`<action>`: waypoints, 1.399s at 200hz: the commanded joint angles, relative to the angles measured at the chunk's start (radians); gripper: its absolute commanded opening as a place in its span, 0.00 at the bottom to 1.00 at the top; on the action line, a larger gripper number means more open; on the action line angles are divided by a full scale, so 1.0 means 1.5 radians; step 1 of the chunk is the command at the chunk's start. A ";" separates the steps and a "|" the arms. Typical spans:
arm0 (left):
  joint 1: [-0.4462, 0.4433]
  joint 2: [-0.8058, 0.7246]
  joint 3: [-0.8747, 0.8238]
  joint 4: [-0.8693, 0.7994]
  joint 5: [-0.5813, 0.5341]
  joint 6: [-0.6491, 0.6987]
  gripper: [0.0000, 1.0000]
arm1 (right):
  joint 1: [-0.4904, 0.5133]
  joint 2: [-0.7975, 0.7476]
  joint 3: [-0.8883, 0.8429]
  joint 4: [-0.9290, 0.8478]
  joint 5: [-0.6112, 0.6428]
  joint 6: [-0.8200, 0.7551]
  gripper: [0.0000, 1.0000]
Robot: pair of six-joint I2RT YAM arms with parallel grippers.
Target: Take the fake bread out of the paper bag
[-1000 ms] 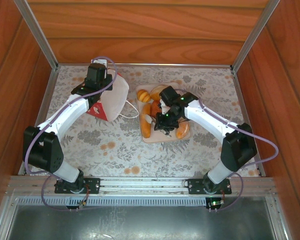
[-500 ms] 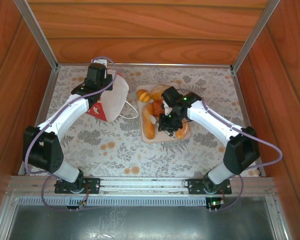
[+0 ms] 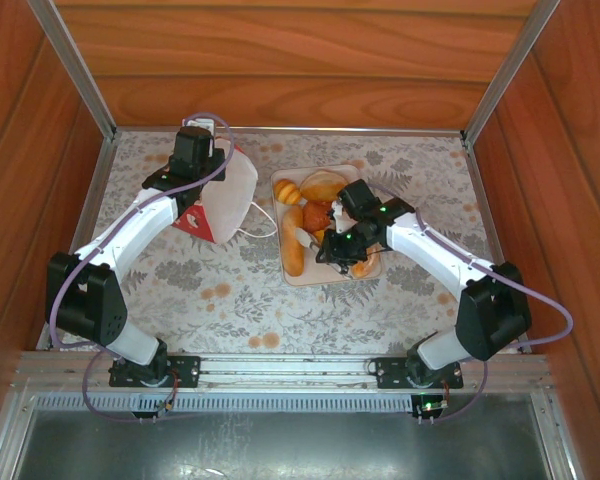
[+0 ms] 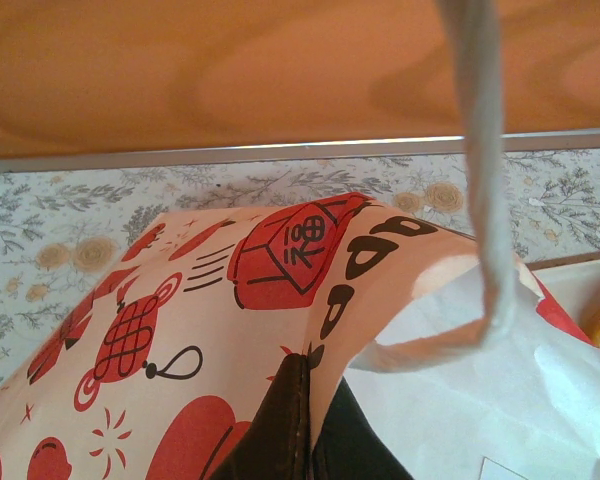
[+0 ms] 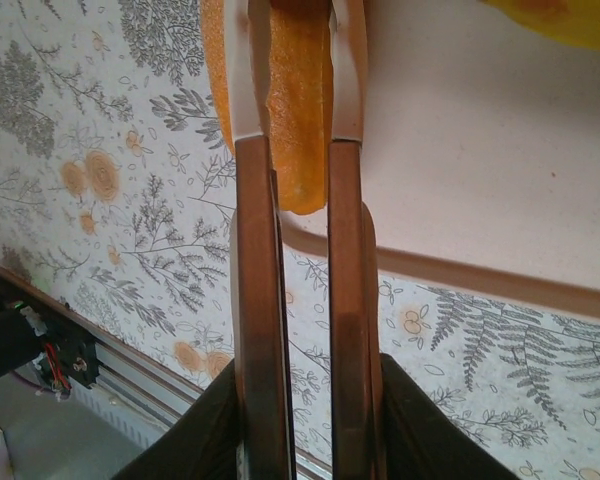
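The paper bag (image 3: 227,192) lies tilted at the left, white upper part up, red patterned part (image 4: 180,300) low. My left gripper (image 3: 204,160) (image 4: 310,400) is shut, pinching the bag's paper edge; a cord handle (image 4: 480,150) hangs in front of the camera. Several glossy fake breads rest on the beige tray (image 3: 320,278): a long loaf (image 3: 296,250), a round bun (image 3: 287,190), a croissant (image 3: 325,185). My right gripper (image 3: 328,248) (image 5: 300,30) holds a pair of tongs over the tray, their arms a narrow gap apart above the loaf (image 5: 300,150), which lies behind them near the tray edge (image 5: 480,260).
Wooden walls enclose the flowered table (image 3: 240,290) on three sides, with metal rails at the corners. The bag's other cord loop (image 3: 260,225) trails between bag and tray. Another yellow pastry (image 5: 570,15) sits at the tray's far side.
The right arm has swung its elbow outward to the right and its gripper has drifted slightly right over the tray. The left arm and bag have not moved.
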 commanded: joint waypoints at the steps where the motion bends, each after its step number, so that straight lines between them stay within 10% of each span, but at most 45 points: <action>1: 0.003 -0.010 -0.003 0.007 -0.002 -0.008 0.00 | -0.007 -0.015 -0.007 0.026 -0.057 -0.034 0.18; 280: 0.003 -0.012 0.002 0.010 0.010 -0.012 0.00 | -0.029 -0.040 0.078 -0.135 0.064 0.011 0.47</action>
